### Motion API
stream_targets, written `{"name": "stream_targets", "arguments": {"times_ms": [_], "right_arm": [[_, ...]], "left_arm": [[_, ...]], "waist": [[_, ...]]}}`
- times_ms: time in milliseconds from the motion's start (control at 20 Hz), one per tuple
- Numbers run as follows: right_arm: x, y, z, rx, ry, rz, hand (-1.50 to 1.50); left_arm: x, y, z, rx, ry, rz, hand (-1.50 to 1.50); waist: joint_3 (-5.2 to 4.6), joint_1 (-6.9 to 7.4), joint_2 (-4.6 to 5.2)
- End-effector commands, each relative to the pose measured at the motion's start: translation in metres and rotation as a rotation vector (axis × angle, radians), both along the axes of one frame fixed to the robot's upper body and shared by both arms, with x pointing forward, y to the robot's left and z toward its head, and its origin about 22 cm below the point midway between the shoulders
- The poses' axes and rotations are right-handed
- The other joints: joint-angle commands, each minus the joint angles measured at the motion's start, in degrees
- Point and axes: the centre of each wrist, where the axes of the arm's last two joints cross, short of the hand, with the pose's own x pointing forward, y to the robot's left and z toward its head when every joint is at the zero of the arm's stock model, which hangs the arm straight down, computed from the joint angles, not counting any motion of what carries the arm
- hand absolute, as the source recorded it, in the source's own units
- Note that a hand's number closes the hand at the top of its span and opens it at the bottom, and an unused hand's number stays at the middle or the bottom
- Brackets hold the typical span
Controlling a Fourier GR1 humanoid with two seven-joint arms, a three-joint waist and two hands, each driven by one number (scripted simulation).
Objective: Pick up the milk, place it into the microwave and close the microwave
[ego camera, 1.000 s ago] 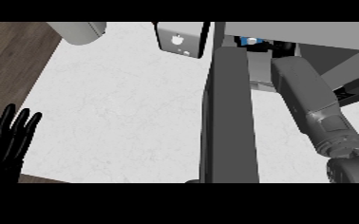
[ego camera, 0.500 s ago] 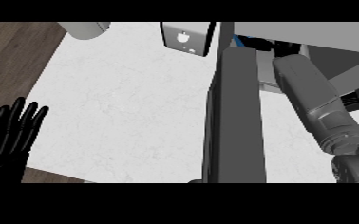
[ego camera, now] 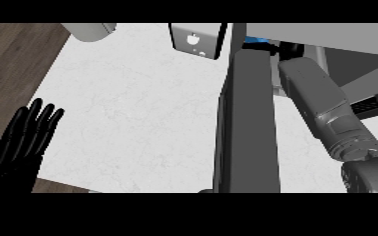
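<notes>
The left hand (ego camera: 28,135) moves right, open, over the counter (ego camera: 133,110) edge; the right forearm (ego camera: 321,105) reaches into the microwave (ego camera: 247,120), its hand hidden, so I cannot tell its state.

Wide bare desk (ego camera: 140,110) lies open at left. The microwave door (ego camera: 247,125) stands edge-on, walling off the right forearm (ego camera: 321,105) beside it.

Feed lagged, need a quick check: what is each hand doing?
Left hand: open, moving right at lower left, holding nothing.
Right hand: hidden past the microwave door; cannot tell.
</notes>
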Motion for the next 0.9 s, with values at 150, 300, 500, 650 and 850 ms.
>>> {"name": "stream_targets", "arguments": {"times_ms": [150,300,500,650,850], "right_arm": [[-0.002,0.013,-0.006,0.071,0.03,0.038,-1.5],[-0.005,-0.009,-0.01,0.068,0.04,0.064,-1.5],[-0.009,-0.011,-0.019,0.053,0.042,0.024,-1.5],[-0.007,-0.017,-0.013,0.081,0.039,0.029,-1.5],[-0.014,-0.031,-0.026,0.089,0.043,0.078,-1.5]], "left_arm": [[0.006,-0.014,0.001,0.011,-0.008,-0.023,-1.5],[0.007,-0.017,0.005,0.013,-0.005,-0.009,-1.5],[0.007,-0.022,0.0,0.004,-0.005,-0.009,-1.5],[0.0,-0.023,-0.005,0.007,0.019,-0.037,-1.5],[0.009,-0.035,-0.006,0.001,0.012,-0.044,-1.5]], "waist": [[-0.04,-0.33,-0.18],[0.07,-1.11,-0.23],[-0.06,-1.3,-0.52],[-0.1,-1.26,-1.07],[-0.04,-2.82,-0.97]]}}
